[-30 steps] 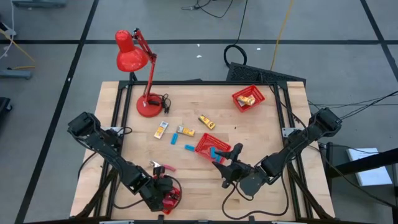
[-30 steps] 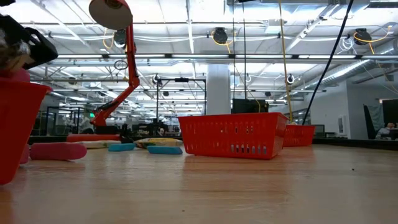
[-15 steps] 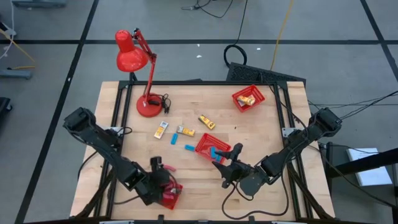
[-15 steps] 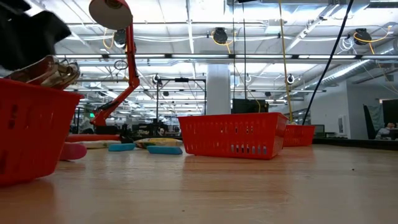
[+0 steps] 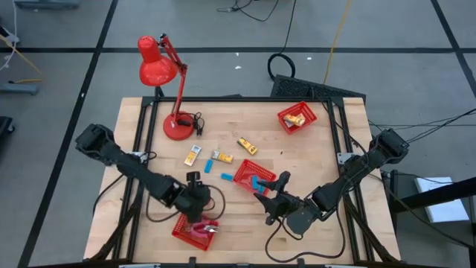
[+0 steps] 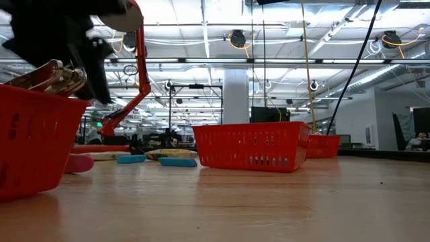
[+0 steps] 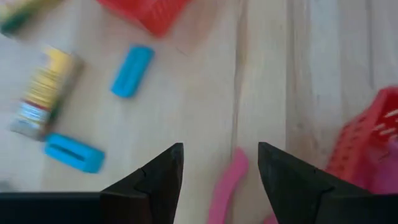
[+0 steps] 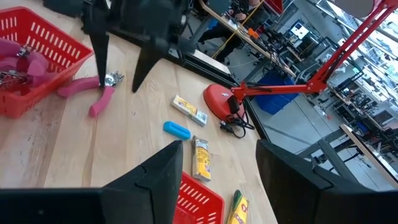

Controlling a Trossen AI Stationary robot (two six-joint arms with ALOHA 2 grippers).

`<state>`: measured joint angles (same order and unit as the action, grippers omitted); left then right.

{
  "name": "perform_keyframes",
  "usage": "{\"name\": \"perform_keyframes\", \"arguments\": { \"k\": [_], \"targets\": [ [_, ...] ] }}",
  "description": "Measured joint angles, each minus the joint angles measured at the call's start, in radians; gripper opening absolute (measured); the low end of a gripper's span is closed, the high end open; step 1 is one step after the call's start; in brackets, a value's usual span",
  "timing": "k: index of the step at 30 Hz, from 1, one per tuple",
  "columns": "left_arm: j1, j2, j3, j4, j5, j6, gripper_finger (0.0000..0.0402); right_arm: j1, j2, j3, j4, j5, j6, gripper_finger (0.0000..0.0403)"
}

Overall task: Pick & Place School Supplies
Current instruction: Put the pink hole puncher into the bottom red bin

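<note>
My left gripper (image 5: 195, 198) (image 7: 219, 155) is open, pointing down just on the far side of the near red basket (image 5: 195, 229). Its fingers stand on either side of a loose pink-handled tool (image 7: 229, 184) (image 8: 94, 94) that lies flat on the table; they are apart from it. More pink-handled tools (image 8: 18, 59) lie in that basket, one metal end (image 6: 55, 72) sticking up over its rim. Blue blocks (image 7: 132, 70) (image 7: 74, 153) and yellow packets (image 7: 41, 101) (image 5: 247, 146) lie loose mid-table. My right gripper (image 5: 266, 195) (image 8: 217, 146) is open and waits by the middle basket (image 5: 254, 175).
The middle basket holds a blue block (image 5: 256, 181). A far right basket (image 5: 297, 117) holds a yellow packet. A red desk lamp (image 5: 165, 89) stands at the far left with its base (image 8: 221, 98) and cable. Bare wood lies between the near basket and my right gripper.
My left gripper has moved from over the near basket toward the table's far edge and now stands above the loose pink tool. In the low view the near basket has shifted a little and settled. My right arm has kept still.
</note>
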<state>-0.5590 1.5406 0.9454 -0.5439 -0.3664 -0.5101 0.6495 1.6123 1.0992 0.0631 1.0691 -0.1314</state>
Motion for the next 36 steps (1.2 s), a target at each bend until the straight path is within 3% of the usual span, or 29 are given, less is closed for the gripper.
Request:
{"name": "perform_keyframes", "arguments": {
  "k": [4, 13, 29, 32, 36],
  "targets": [
    [0.042, 0.0, -0.093, 0.123, 0.137, 0.009, 0.0213, 0.0, 0.0, 0.0, -0.034, 0.0, 0.028, 0.0194],
    [0.079, -0.004, -0.18, 0.207, 0.268, 0.003, 0.0214, -0.006, 0.0, 0.0, -0.047, 0.002, 0.04, 0.0194],
    [0.176, -0.005, -0.289, 0.327, 0.341, 0.049, 0.0211, -0.04, 0.0, 0.0, -0.049, 0.003, -0.005, 0.0194],
    [0.191, -0.006, -0.299, 0.34, 0.351, 0.067, 0.0186, -0.042, 0.0, 0.0, -0.049, 0.003, -0.012, 0.0194],
    [0.198, -0.006, -0.3, 0.337, 0.336, 0.102, 0.0103, -0.042, 0.0, 0.0, -0.049, 0.004, -0.023, 0.0194]
  ]
}}
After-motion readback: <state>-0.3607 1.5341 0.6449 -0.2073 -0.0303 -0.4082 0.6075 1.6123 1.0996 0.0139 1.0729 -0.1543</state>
